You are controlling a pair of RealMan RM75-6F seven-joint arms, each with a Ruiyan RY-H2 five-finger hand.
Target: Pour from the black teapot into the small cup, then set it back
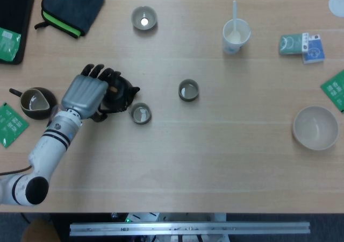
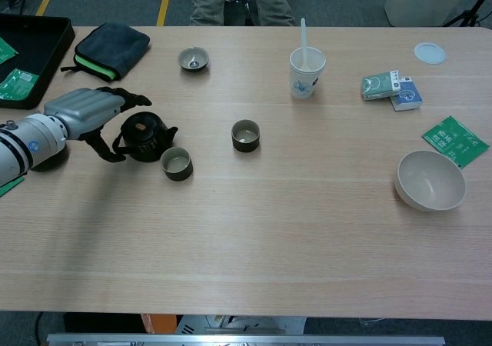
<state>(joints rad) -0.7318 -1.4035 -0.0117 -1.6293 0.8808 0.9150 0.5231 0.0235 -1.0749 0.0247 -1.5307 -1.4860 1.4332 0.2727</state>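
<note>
1. the black teapot point(image 2: 144, 136) is on the table point(image 2: 277, 231), far on the left hand's side, just up and left of the small cup point(image 2: 176, 164); pot and cup stand apart.
2. the left hand point(image 2: 86, 109) stands open around the teapot's handle side. the fingers point(image 1: 99, 73) reach nearly straight past the pot's far side; they are not grasping the pot. in the chest view the pot stands upright on the table.
3. the right hand is not visible in either view; the left hand is the only one near the work.
4. key relation: the spout points away from the fingers, toward the cup. the handle-to-spout axis runs roughly from the hand toward the cup, so the pour likely needs a short carry toward the cup and a forward tilt.
5. open room: bare table lies beyond the cup. a second small cup point(image 2: 245, 135) stands well to the far side of the small cup; a dark pitcher point(image 1: 36, 102) sits behind the hand, near the table edge.
</note>
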